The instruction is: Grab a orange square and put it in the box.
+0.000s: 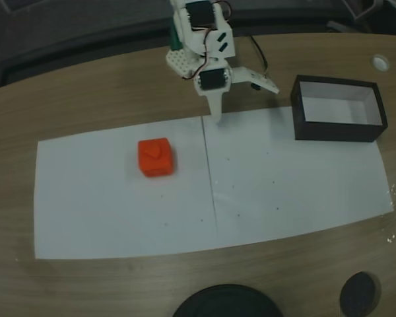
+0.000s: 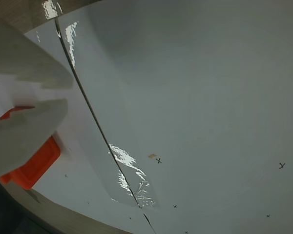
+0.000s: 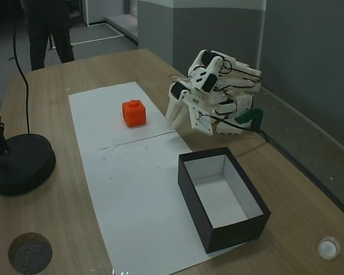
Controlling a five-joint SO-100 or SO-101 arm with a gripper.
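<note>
Progress: I judged the task barely begun; nothing was grasped and nothing had been put in the box
Orange square: one, count confirmed in both fixed views; the orange square (image 1: pixel 156 157) sat on the white paper sheet (image 1: pixel 284 191), on the sheet's left half in a fixed view, near the middle of the bench (image 1: pixel 86 99) and well apart from the box
Orange square, wrist view: I saw an edge of it (image 2: pixel 36 163) low at the left, partly behind a pale finger (image 2: pixel 24 131)
Box: one; the box (image 1: pixel 337 129) stood at the right end of the sheet toward the bench's far edge in a fixed view, its white interior holding nothing that I could see
End effector: one arm, one end effector (image 1: pixel 237 96); it hung at the far edge of the sheet, above the dark seam line (image 1: pixel 210 178) that splits the paper, between square and box
End effector state: fingers spread apart with nothing between them, one pointing down at the paper and the other (image 1: pixel 261 80) angled out toward the box
Done: nothing that I could credit
Left: reach over to the square, close on it, carry it across the sheet, release it inside the box
Other items: one black round lamp base (image 3: pixel 20 163) on the bench's near corner in a fixed view; a person's legs (image 3: pixel 49 28) stood beyond the bench end
</note>
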